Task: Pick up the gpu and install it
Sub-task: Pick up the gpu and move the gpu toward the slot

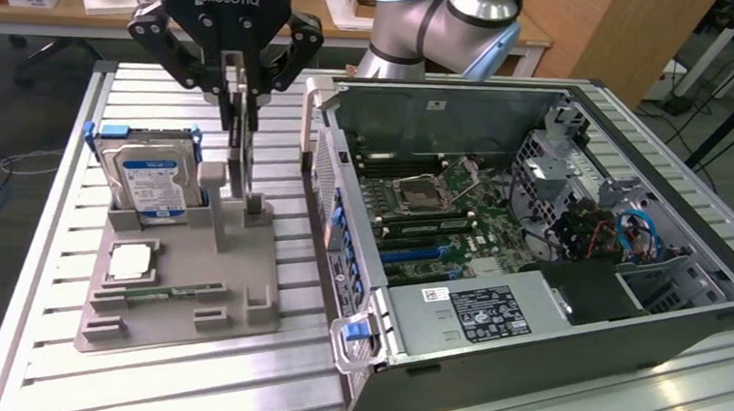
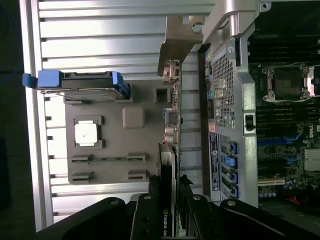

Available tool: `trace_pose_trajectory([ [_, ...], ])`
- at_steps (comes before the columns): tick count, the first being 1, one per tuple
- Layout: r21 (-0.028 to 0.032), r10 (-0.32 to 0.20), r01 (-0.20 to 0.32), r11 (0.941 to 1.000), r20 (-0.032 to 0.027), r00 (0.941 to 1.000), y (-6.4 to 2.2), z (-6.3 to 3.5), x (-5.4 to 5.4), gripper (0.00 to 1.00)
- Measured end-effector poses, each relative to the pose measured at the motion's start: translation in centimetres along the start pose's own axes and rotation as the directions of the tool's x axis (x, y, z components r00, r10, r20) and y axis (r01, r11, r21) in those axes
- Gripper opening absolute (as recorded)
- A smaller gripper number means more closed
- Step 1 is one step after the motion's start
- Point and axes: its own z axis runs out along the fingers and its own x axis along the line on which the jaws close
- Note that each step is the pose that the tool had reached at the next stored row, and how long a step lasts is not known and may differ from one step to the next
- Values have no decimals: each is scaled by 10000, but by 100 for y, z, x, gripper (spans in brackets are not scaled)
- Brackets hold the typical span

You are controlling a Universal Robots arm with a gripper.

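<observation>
Exterior view gives you the claw [image 1: 238,109] lowered over the grey holder [image 1: 180,280] on the slatted worktop [image 1: 64,194], its two fingers pressed against the flat faces of the gpu [image 1: 246,168]. You can see the card standing on its long edge, its lower end down at the holder's slotted posts.

From the wrist view you look along the gpu [image 2: 172,125] edge-on: the claw [image 2: 171,187] pinches it from both sides, and the silver bracket [image 2: 180,40] sits at the far end, just beside the corner of the computer case [image 2: 230,75].

On the same holder [image 2: 115,145] you have the hard drive [image 1: 149,176] upright with blue rails, a square processor chip [image 1: 130,262] lying flat, and a narrow memory stick [image 1: 160,293] near the front.

The open computer case [image 1: 563,365] lies on the exterior view's right of the holder, motherboard [image 1: 458,212] exposed.
</observation>
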Motion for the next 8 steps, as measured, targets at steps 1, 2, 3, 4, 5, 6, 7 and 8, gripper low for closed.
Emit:
trace_pose_trajectory([
  [1,1,0,0,10000,-1,10000,1,0,-14,26],
  [2,1,0,0,10000,-1,10000,2,1,-28,26],
  [3,1,-1,1,10000,-1,10000,3,1,-40,26],
  [4,0,-1,1,10000,-1,10000,3,2,-50,26],
  [5,0,-1,1,10000,0,10000,4,2,-61,26],
  [6,1,-1,1,10000,-1,10000,5,2,-74,26],
  [7,0,-1,1,10000,-1,10000,6,3,-85,26],
  [8,1,-2,2,10000,-1,10000,6,3,-97,26],
])
